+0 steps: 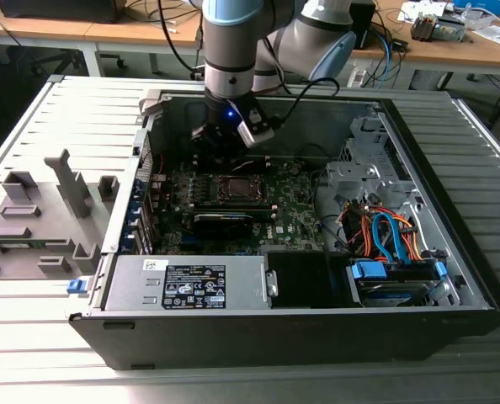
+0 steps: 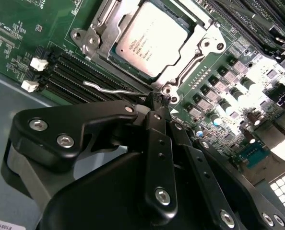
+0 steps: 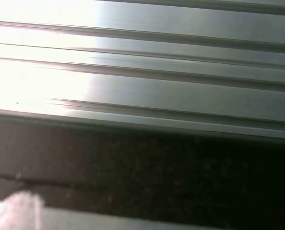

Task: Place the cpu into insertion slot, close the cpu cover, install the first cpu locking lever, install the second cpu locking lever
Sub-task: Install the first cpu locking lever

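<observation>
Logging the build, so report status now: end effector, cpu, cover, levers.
End effector down at the socket corner, tips together by a thin lever wire. Cpu seated in the insertion slot, cpu cover down around it. Nothing in the way.

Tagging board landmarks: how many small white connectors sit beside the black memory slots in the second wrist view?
2: one white connector at the board's edge beside the memory slots, the other next to it. The gripper may hide more.
</observation>
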Tool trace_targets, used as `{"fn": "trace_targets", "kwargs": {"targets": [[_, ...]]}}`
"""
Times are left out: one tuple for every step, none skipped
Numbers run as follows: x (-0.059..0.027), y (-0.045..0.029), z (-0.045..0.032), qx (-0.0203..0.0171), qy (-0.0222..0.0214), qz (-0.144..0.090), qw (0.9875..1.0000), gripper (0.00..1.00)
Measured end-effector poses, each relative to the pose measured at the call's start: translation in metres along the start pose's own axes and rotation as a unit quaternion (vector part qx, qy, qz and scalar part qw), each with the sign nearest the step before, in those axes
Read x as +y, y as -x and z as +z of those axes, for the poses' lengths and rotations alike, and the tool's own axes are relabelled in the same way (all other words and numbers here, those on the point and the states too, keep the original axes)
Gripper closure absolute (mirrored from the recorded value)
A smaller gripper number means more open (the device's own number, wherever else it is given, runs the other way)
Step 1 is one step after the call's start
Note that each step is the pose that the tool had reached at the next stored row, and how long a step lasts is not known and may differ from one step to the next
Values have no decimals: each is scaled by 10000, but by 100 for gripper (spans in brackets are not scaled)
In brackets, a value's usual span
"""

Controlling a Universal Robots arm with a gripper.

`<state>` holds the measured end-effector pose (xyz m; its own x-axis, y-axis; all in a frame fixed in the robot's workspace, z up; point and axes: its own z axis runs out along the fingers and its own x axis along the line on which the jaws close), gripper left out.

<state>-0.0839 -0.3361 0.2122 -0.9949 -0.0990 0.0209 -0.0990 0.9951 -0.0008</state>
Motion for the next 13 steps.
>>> {"fn": "trace_targets", "kwargs": {"targets": [[-1,12,3,0,1,21,10000,89],[-3,25,5,0,1,29,10000,89],[-4,32,6,0,1,32,10000,89],[-4,39,7,0,1,34,10000,89],[-5,50,9,0,1,35,10000,89],[-6,63,12,0,1,36,10000,89],[-8,79,15,0,1,38,10000,89],[-9,88,17,0,1,38,10000,89],[-10,97,19,0,1,39,10000,89],[-11,110,20,1,1,39,10000,89],[-12,122,21,1,1,39,10000,89],[-13,136,22,1,1,39,10000,89],[-15,149,23,1,1,39,10000,89]]}}
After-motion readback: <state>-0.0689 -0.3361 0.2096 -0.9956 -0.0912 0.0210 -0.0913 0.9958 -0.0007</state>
